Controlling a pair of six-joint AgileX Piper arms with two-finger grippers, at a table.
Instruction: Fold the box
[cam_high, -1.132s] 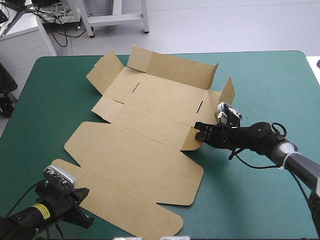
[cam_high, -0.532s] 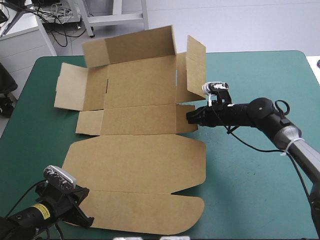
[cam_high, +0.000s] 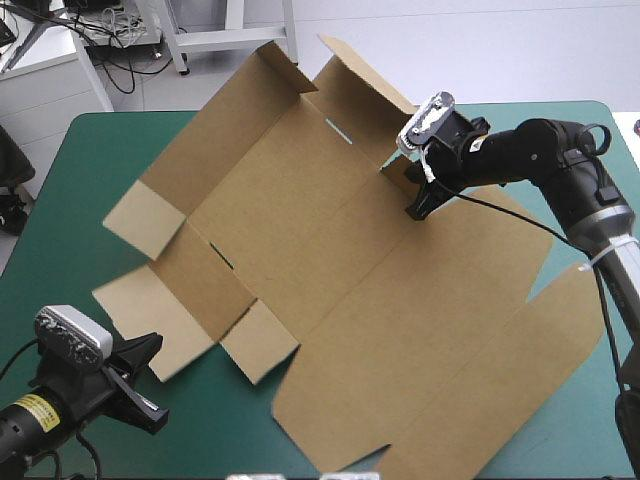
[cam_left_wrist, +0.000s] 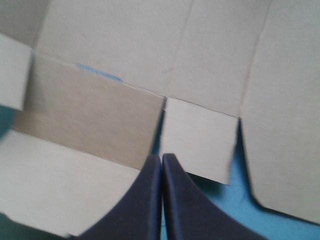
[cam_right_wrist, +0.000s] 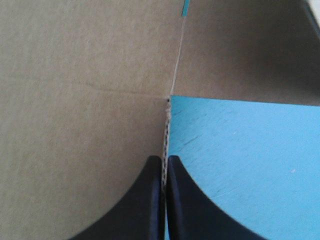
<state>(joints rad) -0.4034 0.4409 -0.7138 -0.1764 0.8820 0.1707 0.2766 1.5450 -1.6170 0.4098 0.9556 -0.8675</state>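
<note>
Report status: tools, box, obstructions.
Right tool shut on the box at an edge. Left tool shut, empty, by its near flaps. Sheet unfolded, far walls raised. Nothing seen in the way.

One camera looks down on the whole table (cam_high: 560, 150) from behind, and both wrist cameras see its box (cam_high: 330, 250) from very near

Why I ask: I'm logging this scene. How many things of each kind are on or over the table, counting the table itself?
Box, brown board: 1
Claws, black: 2 (left claw, right claw)
Table, teal-green cover: 1
Total: 4
</note>
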